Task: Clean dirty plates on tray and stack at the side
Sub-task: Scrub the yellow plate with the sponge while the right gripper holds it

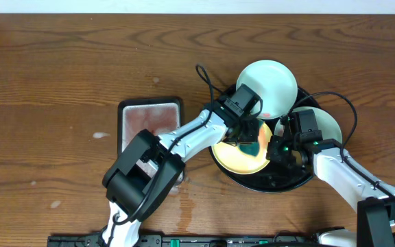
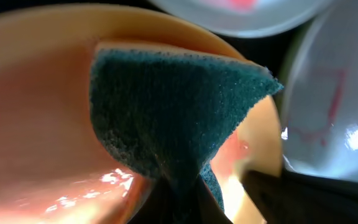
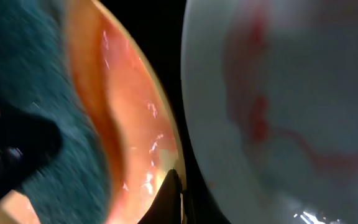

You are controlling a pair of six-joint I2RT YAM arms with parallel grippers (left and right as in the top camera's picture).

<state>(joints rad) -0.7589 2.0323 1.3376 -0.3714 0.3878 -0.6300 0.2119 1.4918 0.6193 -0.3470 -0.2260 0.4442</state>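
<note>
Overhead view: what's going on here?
The left gripper is shut on a teal sponge, pressing it onto the yellow plate on the black tray. The right gripper is shut on that plate's rim, apparently steadying it. Two mint plates, both with red smears, lie beside it. Nothing is stacked aside yet.

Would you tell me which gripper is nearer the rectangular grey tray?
Left. The left gripper, pinching the sponge over the yellow plate, is right of the grey tray; the right gripper is farther right, across that plate.
</note>
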